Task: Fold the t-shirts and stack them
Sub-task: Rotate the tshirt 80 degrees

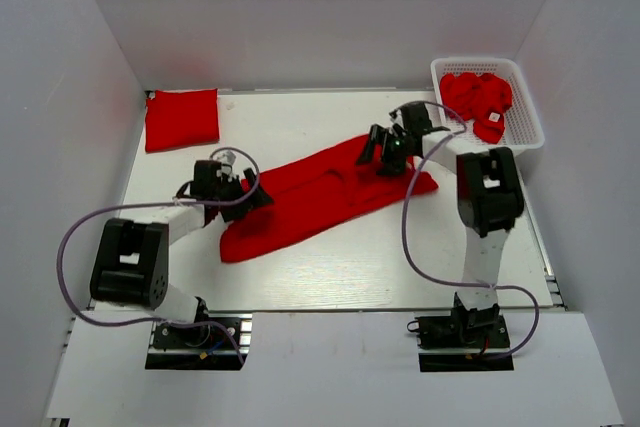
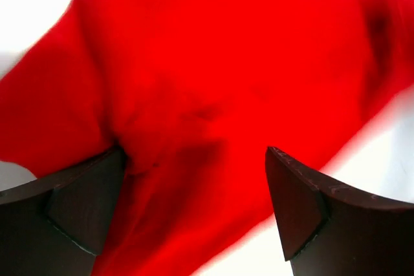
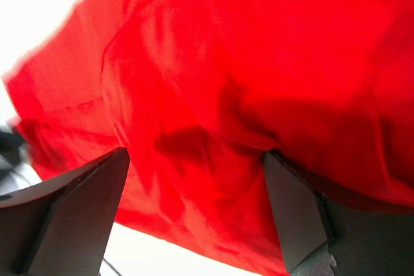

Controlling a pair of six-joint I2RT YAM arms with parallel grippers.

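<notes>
Center of the frame, a long red t-shirt (image 1: 320,197) lies stretched out and rumpled on the white counter (image 1: 350,267), running from lower left up toward the right. The left end effector (image 1: 250,197) sits at the shirt's lower left end, and from its wrist camera the dark fingers (image 2: 84,205) are spread wide, with red cloth filling the gap between them and nothing pinched. Over at the shirt's upper right end, the right end effector (image 1: 378,152) hangs low over the cloth. It's the same story up close there: its fingers (image 3: 297,218) stand well apart with creased red cloth showing between them. In the upper left corner of the counter, a folded t-shirt (image 1: 182,119) lies flat as a neat square, well apart from the action. At the upper right, a white mesh basket (image 1: 525,132) holds more bundled t-shirts (image 1: 475,95), with a small white tag showing on top.
</notes>
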